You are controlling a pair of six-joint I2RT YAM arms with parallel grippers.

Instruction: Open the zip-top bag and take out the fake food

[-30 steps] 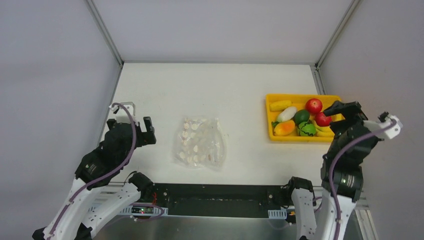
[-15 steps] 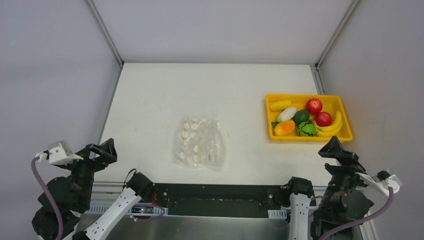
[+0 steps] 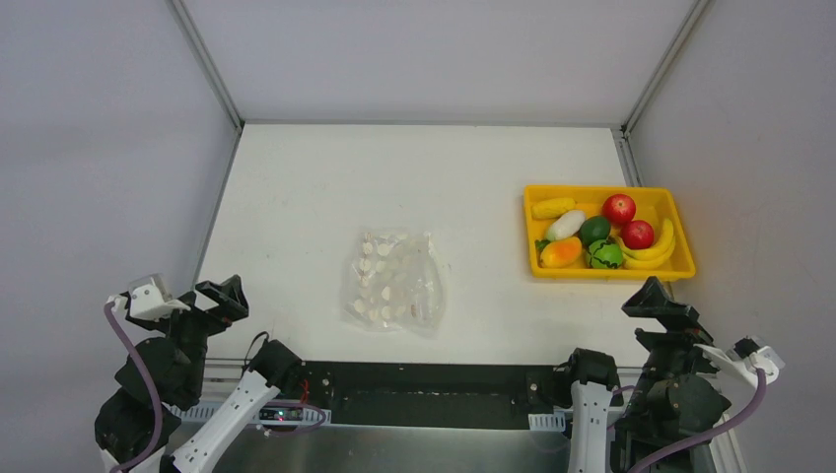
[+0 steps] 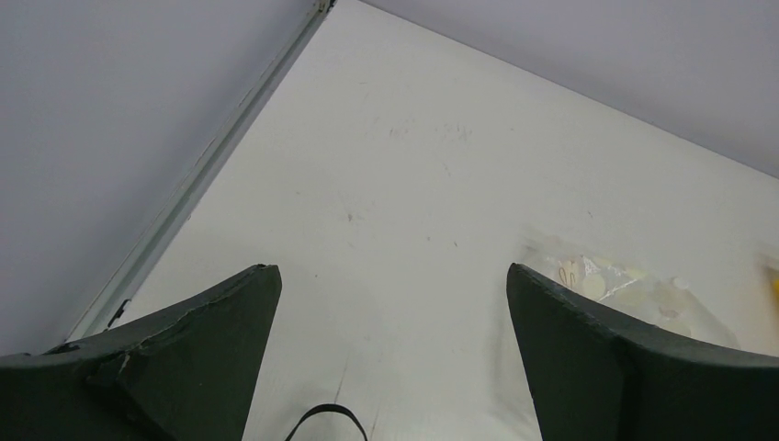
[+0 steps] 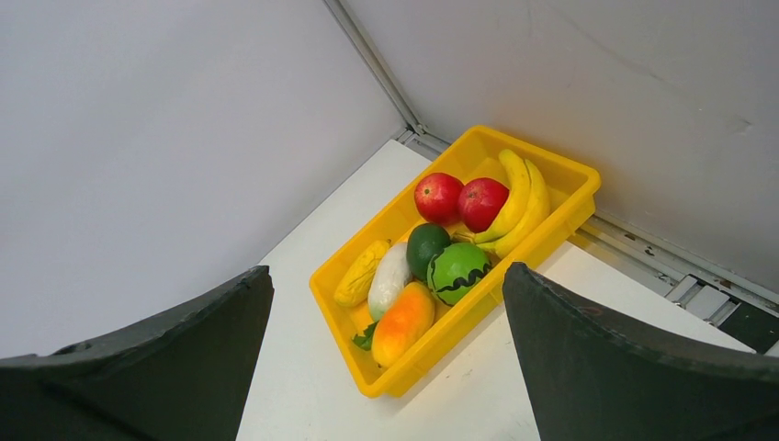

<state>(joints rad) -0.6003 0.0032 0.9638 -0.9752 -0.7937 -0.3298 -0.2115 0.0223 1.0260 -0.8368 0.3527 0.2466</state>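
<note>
**Item 1, bag** (image 3: 394,280). Clear pouch with white dots, lying flat at the middle of the counter (image 3: 414,177), a little toward the near edge. We see no bulk or colour inside it and judge it emptied. We cannot tell whether its zip edge lies open or closed.

**Item 2, toy food** (image 5: 432,253). All of it sits in the yellow tray (image 3: 608,274) at the right side of the counter, well apart from the bag. We count:
- a banana (image 5: 519,197) at the right end
- two red apples (image 5: 439,196) just beside it
- a dark green piece (image 5: 424,246)
- a striped green ball (image 5: 457,273)
- a corn cob (image 5: 361,273)
- a white piece (image 5: 389,276)
- an orange piece (image 5: 402,322)

No piece lies loose on the counter.

**Item 3, left pincer** (image 4: 390,303). Released, fingers spread wide with nothing between them. It sits at the near left corner, clear of the bag, which shows only at the right edge of its wrist view.

**Item 4, right pincer** (image 5: 386,276). Likewise released and holding nothing. It is raised at the near right corner, looking down on the tray without touching it.

**Status.** We judge both parts of the job done, the bag opened and its contents taken out into the tray. We see nothing left to fetch. At most, the arms have yet to settle.
</note>
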